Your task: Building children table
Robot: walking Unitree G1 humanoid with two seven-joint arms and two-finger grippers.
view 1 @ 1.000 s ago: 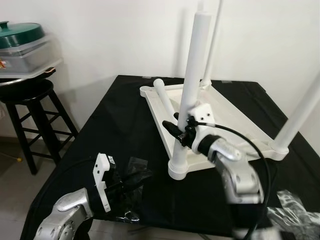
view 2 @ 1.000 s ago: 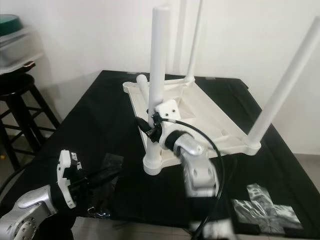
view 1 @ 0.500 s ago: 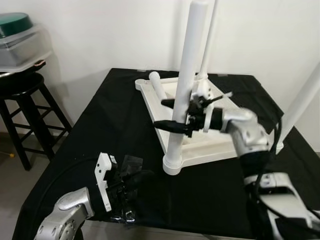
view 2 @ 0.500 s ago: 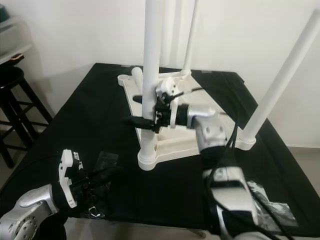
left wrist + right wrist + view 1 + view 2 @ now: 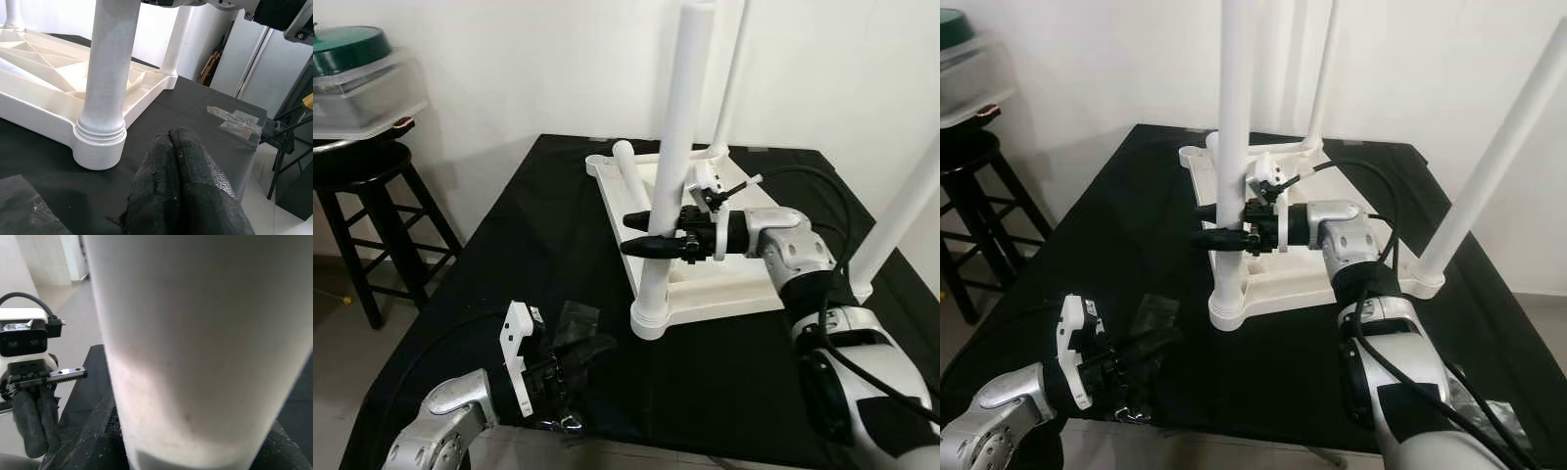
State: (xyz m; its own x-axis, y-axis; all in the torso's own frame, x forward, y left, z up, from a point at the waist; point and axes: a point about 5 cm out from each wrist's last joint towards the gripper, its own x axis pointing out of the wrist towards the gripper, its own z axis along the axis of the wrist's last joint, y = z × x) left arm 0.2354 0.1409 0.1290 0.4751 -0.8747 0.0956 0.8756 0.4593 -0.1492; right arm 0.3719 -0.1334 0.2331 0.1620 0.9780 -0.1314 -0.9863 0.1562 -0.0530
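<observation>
While the right end effector (image 5: pixel 646 233) has its fingers either side of the near table leg (image 5: pixel 673 147), the left end effector (image 5: pixel 570 354) rests clenched beside a plastic bag (image 5: pixel 576 320).

A black-draped table (image 5: pixel 509 245) carries the upturned white tabletop (image 5: pixel 744 284), plus plastic wrap (image 5: pixel 576 323) near its front edge.

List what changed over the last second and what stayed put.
The right gripper swung up from low beside the near table leg to reach across level, its fingers now either side of the leg at mid-height. Whether they clamp it cannot be told. The upturned white tabletop, the loose leg lying on it and the left gripper, shut by the plastic bag, kept their places.
</observation>
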